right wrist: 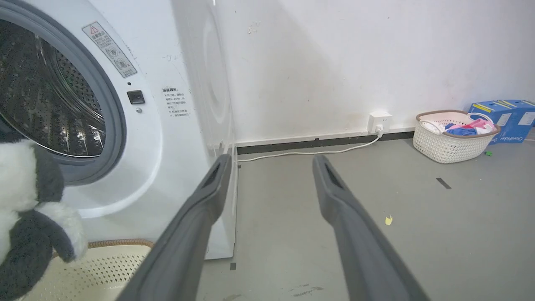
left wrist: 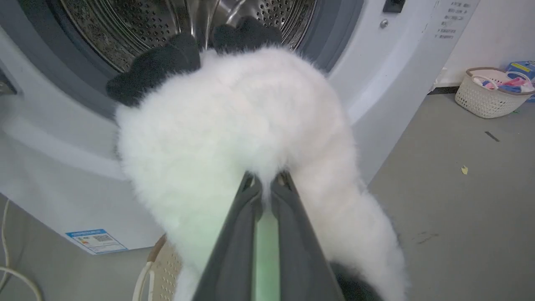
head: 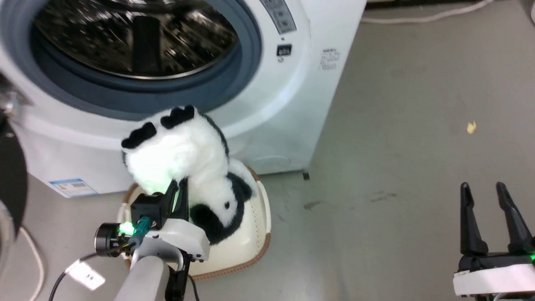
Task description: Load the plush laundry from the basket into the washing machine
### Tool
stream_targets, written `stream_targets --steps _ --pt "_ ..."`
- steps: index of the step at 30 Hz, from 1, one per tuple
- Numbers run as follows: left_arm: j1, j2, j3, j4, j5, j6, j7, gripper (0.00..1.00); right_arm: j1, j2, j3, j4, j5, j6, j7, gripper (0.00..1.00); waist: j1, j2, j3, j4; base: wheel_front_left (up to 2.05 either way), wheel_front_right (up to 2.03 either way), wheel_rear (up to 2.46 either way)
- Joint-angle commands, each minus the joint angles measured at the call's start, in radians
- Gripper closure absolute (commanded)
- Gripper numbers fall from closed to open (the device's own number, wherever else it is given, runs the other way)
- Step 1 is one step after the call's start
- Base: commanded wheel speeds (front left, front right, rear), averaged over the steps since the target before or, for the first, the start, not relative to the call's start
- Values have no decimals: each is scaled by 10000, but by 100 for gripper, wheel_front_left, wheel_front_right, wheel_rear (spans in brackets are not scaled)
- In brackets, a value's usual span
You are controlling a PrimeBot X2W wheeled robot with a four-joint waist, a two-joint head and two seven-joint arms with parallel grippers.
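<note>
The plush laundry [head: 184, 163], a fluffy black-and-white panda, hangs lifted above the basket [head: 255, 234] with its black feet up toward the washing machine [head: 267, 125] opening. My left gripper [head: 177, 188] is shut on its white fur; in the left wrist view the fingers [left wrist: 267, 186] pinch the white body [left wrist: 234, 125] just below the steel drum [left wrist: 146, 25]. My right gripper [head: 487, 190] stands open over bare floor at the lower right, and its wrist view shows the panda [right wrist: 25, 217] at far left, the basket rim [right wrist: 117, 243] and the washer front [right wrist: 138, 138].
The washer's dark door [head: 10, 179] hangs open at the left. A cable [head: 33, 259] and tag hang from the left arm. A second basket of clothes [right wrist: 453, 136] and blue boxes [right wrist: 508, 119] stand by the far wall, with a wall socket and cord [right wrist: 378, 123].
</note>
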Motion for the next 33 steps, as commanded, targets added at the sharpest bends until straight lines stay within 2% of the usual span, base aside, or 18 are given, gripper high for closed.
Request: stream_targets --steps 1,6,10,13,19,23,24,25,27,28,29,30,32,33 --pt "302 -96 210 -860 244 42 -67 100 116 -4 -6 -86 -49 -9 -44 0 4 -1 -264 201 0 0 0" --pt "606 -181 523 -2636 865 -68 -67 100 74 -4 148 -168 -13 -9 -44 0 4 -1 -135 166 0 0 0" --pt "186 -235 695 -3413 1171 -172 -68 100 -34 -4 258 -235 103 -9 -44 0 4 -1 419 30 0 0 0" --pt "-497 -244 882 -3521 1241 -219 -68 100 -123 -4 353 -231 135 -9 -44 0 4 -1 965 -157 0 0 0" --pt "-2132 188 1349 -3079 1377 -242 -68 100 -423 -4 376 -166 348 -9 -44 0 4 -1 1923 -729 0 0 0" --pt "-4259 964 1658 -2328 1563 -318 430 100 -784 -4 476 -74 738 -9 -44 0 4 -1 2936 -1324 0 0 0" --pt "-4259 964 1658 -2328 1563 -318 430 100 -784 -4 476 -74 738 -9 -44 0 4 -1 2936 -1324 0 0 0" --pt "-5246 1416 1602 -2014 1736 -541 945 100 -959 -4 589 -45 936 -9 -44 0 4 -1 3404 -1573 0 0 0" --pt "-5746 1609 1615 -1841 1774 -632 1203 100 -1044 -4 649 -28 1044 -9 -44 0 4 -1 3640 -1696 0 0 0" --pt "-6736 2023 1620 -1413 1911 -781 1671 100 -1197 -4 770 18 1261 -9 -44 0 4 -1 4042 -1907 0 0 0" --pt "-6736 2023 1620 -1413 1911 -781 1671 100 -1197 -4 770 18 1261 -9 -44 0 4 -1 4042 -1907 0 0 0" --pt "-7729 2374 1619 -920 2052 -875 2047 100 -1328 -4 939 77 1445 -9 -44 0 4 -1 4403 -2087 0 0 0" --pt "-8171 2535 1544 -712 2205 -898 2204 100 -1398 -4 1027 113 1530 -9 -44 0 4 -1 4584 -2163 0 0 0" --pt "-9022 2781 1425 -202 2424 -955 2505 100 -1538 -4 1184 202 1681 -9 -44 0 4 -1 4878 -2288 0 0 0"
